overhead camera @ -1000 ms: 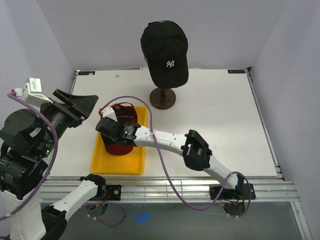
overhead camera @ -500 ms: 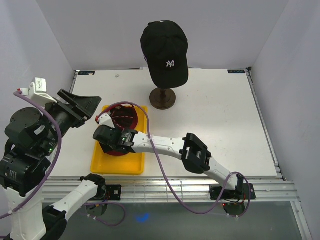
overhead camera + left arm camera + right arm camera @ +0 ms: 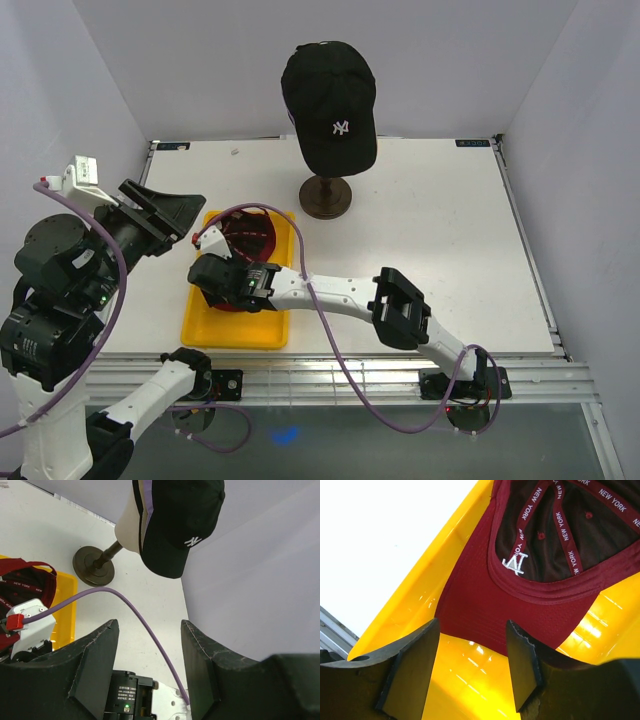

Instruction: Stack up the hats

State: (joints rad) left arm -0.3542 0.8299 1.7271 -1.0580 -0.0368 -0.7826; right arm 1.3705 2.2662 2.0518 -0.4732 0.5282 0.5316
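Dark red cap [image 3: 530,580] is lying upside down in the yellow tray [image 3: 470,680], right under your right claw [image 3: 472,630], with the brim showing between its fingers. That claw's spread wide and gripping nothing. Your right wrist cam picks up the NEW YORK tape inside the crown; from the top cam the arm hides most of the brim. Left claw [image 3: 148,630] hangs up off the surface [image 3: 430,220], also wide open and empty. Out past it, the black NY cap [image 3: 185,520] sits on the mannequin head [image 3: 129,530], and only the left wrist cam catches a lavender edge [image 3: 146,510] tucked under it.
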